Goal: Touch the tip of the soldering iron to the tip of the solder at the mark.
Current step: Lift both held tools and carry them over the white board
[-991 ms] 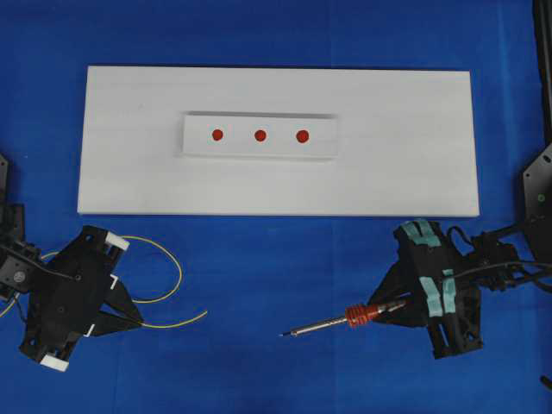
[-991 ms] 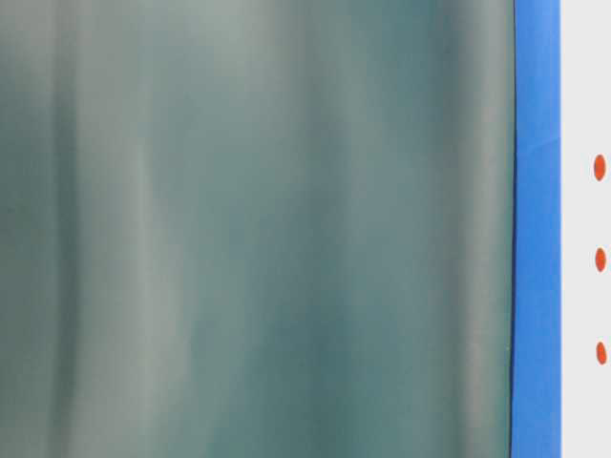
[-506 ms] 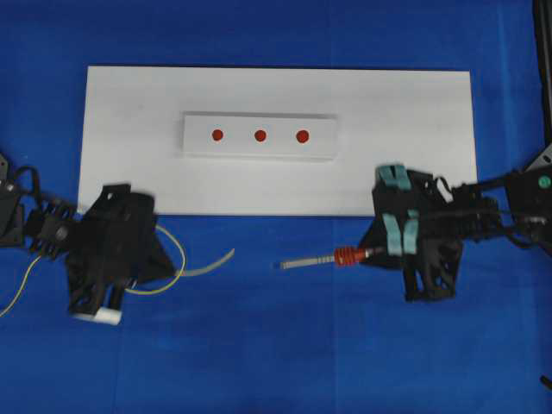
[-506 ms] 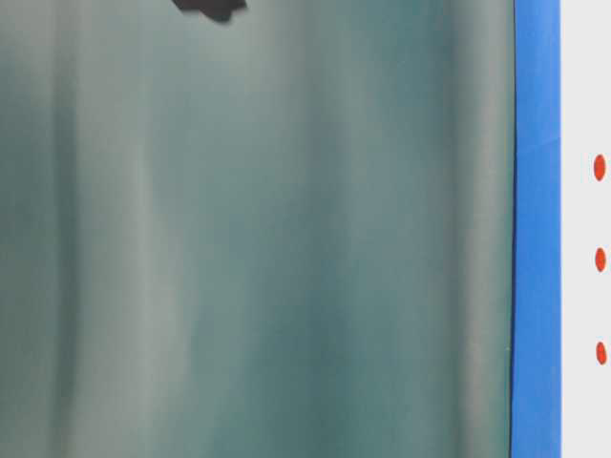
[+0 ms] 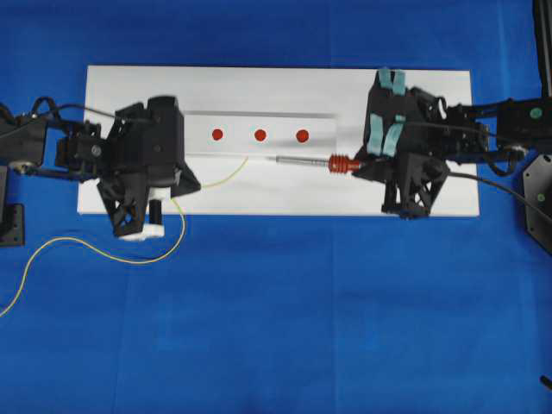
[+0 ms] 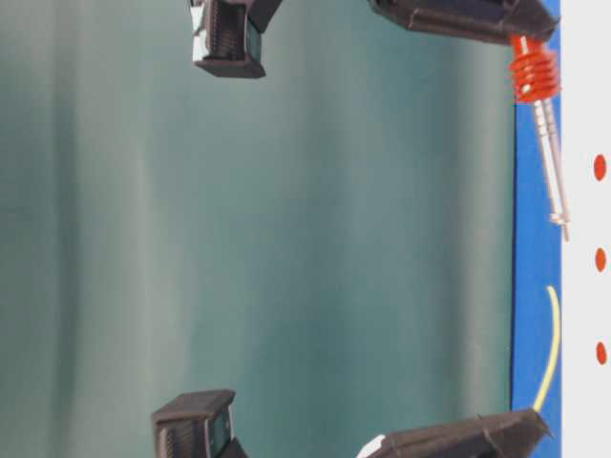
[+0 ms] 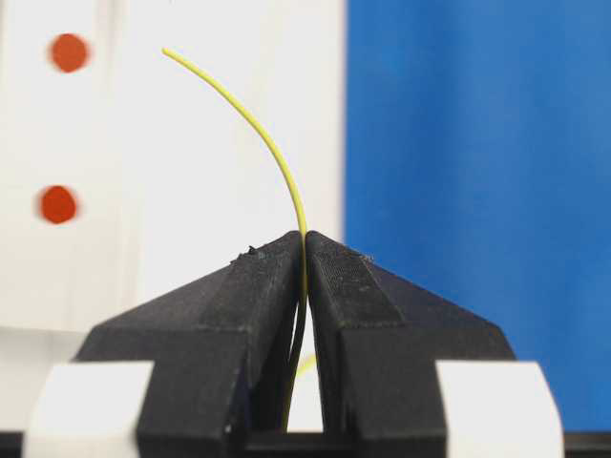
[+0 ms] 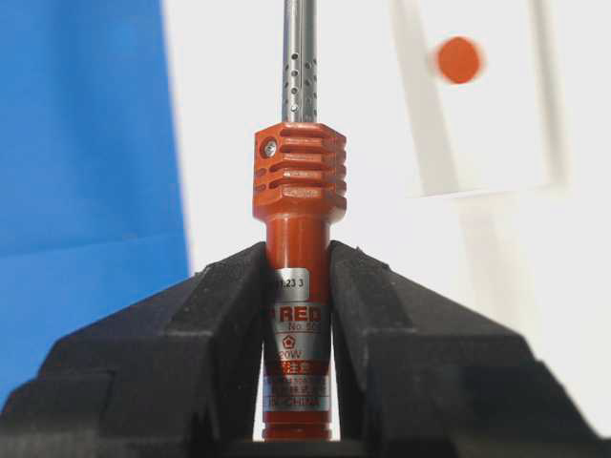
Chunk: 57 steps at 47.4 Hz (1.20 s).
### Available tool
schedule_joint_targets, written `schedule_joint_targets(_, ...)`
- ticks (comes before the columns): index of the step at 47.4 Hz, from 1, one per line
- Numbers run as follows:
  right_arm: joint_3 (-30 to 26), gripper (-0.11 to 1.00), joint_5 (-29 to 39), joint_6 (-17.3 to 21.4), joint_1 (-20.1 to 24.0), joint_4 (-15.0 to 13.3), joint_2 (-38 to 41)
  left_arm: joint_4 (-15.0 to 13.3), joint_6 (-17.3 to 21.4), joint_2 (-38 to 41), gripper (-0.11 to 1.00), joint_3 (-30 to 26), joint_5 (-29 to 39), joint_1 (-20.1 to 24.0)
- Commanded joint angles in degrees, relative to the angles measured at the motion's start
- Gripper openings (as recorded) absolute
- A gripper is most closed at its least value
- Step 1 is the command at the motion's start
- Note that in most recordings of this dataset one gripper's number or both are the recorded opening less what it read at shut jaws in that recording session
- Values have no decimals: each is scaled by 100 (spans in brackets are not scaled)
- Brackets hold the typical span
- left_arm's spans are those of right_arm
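Both arms reached in over the white board [image 5: 276, 194] lying on the blue worktop [image 5: 276, 328]. The left gripper [image 5: 191, 184] pinched the solder [image 5: 226, 173], whose free end curved up toward the raised strip with three red marks [image 5: 260, 134]. The right gripper [image 5: 360, 166] clamped the soldering iron [image 5: 315, 161] by its red handle, shaft level, tip pointing left. The two tips stood near each other, apart, just below the strip.
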Motion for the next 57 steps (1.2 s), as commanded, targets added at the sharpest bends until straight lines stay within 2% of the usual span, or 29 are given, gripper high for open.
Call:
schedule_joint_targets(1,-149,6,-44,-9,-176,-88,-123,18,35,-35,3,-141,-18,185)
schedule_joint_targets(13,-149,6,-44,-9,-352,-237,-123,18,105,-26,3,-123,-18,475)
schedule_joint_targets(29,-149,6,-44,-9,-396,-272,-123,18,70,-70,3,-44,-9,483)
schedule_joint_targets(48,-158,6,-26,18,-396,-272,-123,9,-18,-580,3,545,-9,483)
schedule_joint_targets(57,-158,6,-26,35,-387,-272,-123,9,-167,-650,3,642,-18,483)
